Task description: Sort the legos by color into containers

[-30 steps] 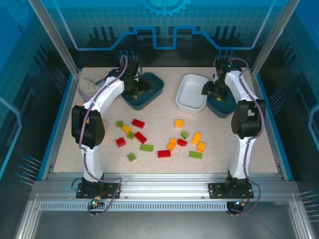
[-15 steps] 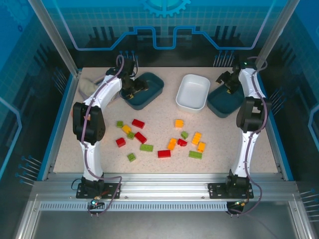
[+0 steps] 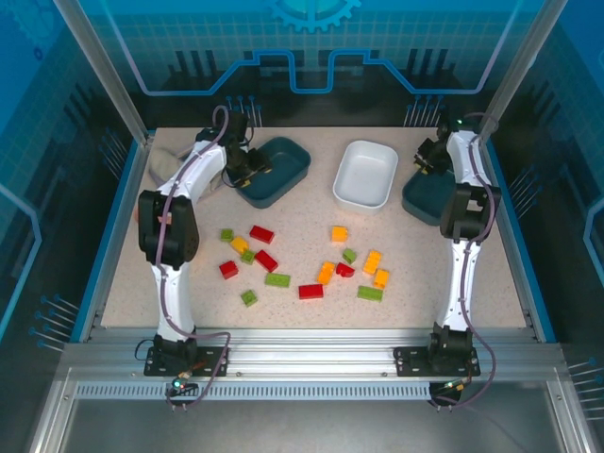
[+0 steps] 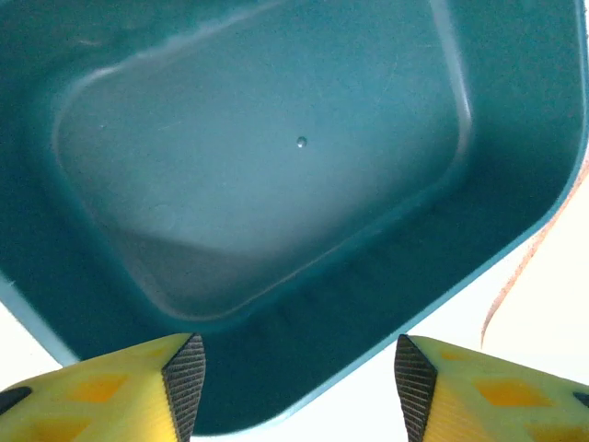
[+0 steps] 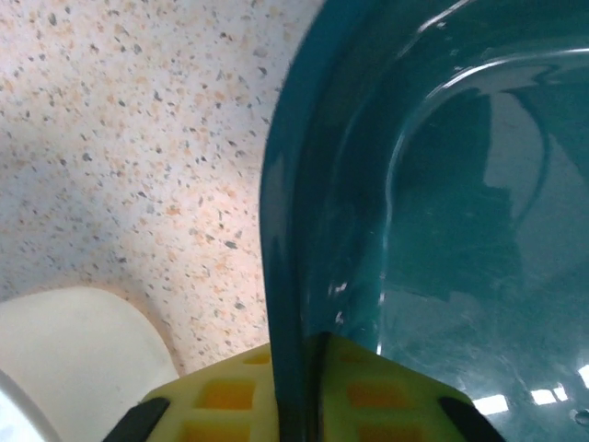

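Dark teal on the far-left tub [image 3: 274, 172] and on the right-edge tub [image 3: 423, 198]; plain white on the middle tub [image 3: 366, 176]. Red, lime green and orange-yellow across the legos [image 3: 310, 291]. Beige with fine dark and orange speckle on the table [image 3: 415, 274]. Yellow, edged in black, on the finger pads [image 4: 101, 401]

1 teal tub [image 4: 276, 166] beyond parted fingers [image 4: 101, 391]

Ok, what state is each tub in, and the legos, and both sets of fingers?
Left teal tub: upright, empty.
White tub: upright, empty.
Right teal tub: upright, rim gripped.
Legos: scattered on table, unsorted.
Left fingers: apart, holding nothing.
Right fingers: shut on the right tub's rim.
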Robot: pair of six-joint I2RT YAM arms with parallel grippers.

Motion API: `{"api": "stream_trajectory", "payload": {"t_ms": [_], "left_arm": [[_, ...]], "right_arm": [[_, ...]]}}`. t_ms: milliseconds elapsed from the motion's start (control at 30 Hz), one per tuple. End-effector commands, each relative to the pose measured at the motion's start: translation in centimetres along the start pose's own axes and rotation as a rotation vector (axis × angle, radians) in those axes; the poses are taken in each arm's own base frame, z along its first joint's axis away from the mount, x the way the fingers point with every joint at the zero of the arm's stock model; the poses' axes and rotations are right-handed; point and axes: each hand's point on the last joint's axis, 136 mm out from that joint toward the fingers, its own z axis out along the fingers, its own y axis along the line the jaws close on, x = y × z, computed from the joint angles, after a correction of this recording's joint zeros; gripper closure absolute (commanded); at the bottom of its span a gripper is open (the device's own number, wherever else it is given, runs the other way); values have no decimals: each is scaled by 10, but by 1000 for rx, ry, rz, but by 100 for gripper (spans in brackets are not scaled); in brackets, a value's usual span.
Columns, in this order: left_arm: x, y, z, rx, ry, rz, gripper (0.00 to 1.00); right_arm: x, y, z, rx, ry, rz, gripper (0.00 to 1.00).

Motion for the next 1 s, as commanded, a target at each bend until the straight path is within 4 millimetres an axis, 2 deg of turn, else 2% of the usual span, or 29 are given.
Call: {"api": "stream_trajectory", "payload": {"t_ms": [0, 233, 300, 367, 433, 500, 667, 867, 967], "left_arm": [[4, -3, 9, 10, 53, 1, 42], [9, -2, 28, 10, 90, 2, 45], [13, -8, 35, 33, 106, 4, 46], [18, -17, 40, 60, 126, 7, 46], [25, -27, 45, 87, 149, 11, 46], [34, -37, 48, 109, 168, 18, 46], [50, -59, 56, 158, 197, 13, 47], [65, -90, 64, 207, 220, 8, 48], [67, -102, 65, 228, 219, 7, 48]], "right_arm": [[31, 10, -15, 24, 54, -154, 94], [81, 30, -27, -23, 117, -291, 94], [93, 39, -35, -62, 120, -307, 88], [102, 47, -37, -120, 129, -304, 69], [106, 51, -40, -161, 125, -289, 52], [106, 55, -46, -187, 110, -277, 43], [111, 61, -54, -207, 103, -282, 36], [122, 67, -47, -198, 120, -314, 29], [127, 73, -39, -188, 138, -338, 28]]}}
